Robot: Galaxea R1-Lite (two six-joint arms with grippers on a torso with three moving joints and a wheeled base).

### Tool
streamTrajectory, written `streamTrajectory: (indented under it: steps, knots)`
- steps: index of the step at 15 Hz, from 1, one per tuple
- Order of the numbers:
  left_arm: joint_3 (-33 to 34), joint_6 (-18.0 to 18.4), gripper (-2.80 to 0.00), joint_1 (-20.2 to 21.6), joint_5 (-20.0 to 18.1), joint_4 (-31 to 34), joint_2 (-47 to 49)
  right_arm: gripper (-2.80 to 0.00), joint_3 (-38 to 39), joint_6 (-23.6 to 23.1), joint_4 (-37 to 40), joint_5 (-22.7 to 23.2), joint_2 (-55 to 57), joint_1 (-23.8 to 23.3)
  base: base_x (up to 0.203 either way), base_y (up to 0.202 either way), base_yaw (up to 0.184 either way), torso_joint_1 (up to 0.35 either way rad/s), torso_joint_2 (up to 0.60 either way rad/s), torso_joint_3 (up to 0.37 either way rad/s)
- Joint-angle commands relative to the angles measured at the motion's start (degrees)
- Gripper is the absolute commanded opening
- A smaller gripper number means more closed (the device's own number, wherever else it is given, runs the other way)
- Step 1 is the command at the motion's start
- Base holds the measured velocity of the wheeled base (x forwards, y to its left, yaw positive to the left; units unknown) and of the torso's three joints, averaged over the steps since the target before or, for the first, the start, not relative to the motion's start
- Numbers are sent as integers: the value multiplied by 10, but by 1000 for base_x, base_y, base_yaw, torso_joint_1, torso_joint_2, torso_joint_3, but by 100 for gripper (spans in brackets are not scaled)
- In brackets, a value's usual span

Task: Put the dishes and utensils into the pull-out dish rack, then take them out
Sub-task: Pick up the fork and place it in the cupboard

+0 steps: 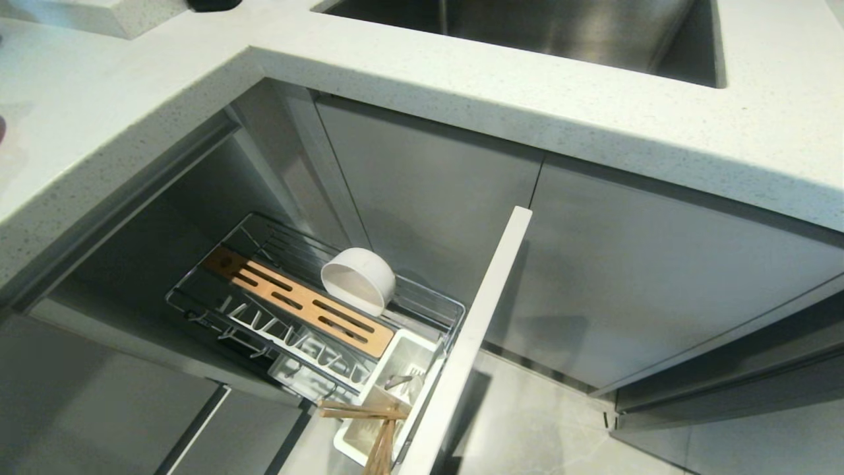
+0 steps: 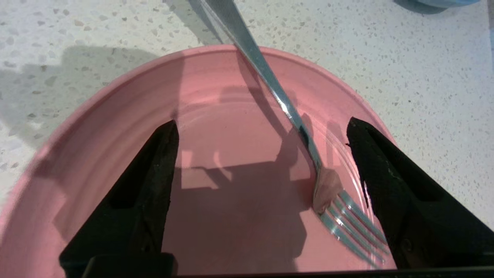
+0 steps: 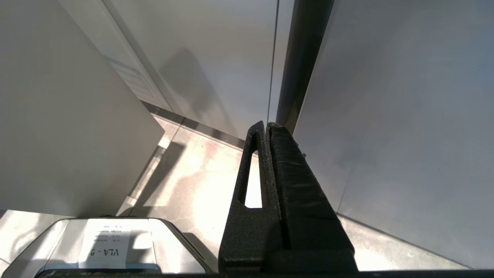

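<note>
In the left wrist view my left gripper hangs open just above the pink plate, which rests on the speckled countertop. A silver fork lies in the plate between the fingers, close to one finger and apart from both. The head view shows the pull-out dish rack drawn out, with the white bowl on its side beside the wooden strip. The wooden chopsticks stick out of the white caddy. My right gripper is shut on nothing, parked low by the cabinet doors.
The rack's pale front panel juts out over the floor. A steel sink is set in the countertop above. A blue dish sits beyond the pink plate. Neither arm shows in the head view.
</note>
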Motion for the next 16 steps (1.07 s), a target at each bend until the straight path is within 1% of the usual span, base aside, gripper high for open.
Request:
streamTrajectory:
  steps: [1, 4, 7, 11, 13, 16]
  knots:
    - [0, -3, 0, -4, 5, 0, 7, -280, 1, 0, 0, 0, 0, 0, 0, 0, 0, 0, 0, 0]
    - [1, -3, 0, -17, 32, 2, 12, -280, 1, 0, 0, 0, 0, 0, 0, 0, 0, 0, 0, 0]
    - [1, -2, 0, -17, 44, 4, 10, -280, 1, 0, 0, 0, 0, 0, 0, 0, 0, 0, 0, 0]
    - [2, -3, 0, -17, 49, 12, 9, -280, 1, 0, 0, 0, 0, 0, 0, 0, 0, 0, 0, 0]
    - [1, -2, 0, -17, 60, 9, 6, -280, 1, 0, 0, 0, 0, 0, 0, 0, 0, 0, 0, 0]
    - [2, -3, 0, -17, 67, 11, 0, -280, 1, 0, 0, 0, 0, 0, 0, 0, 0, 0, 0, 0]
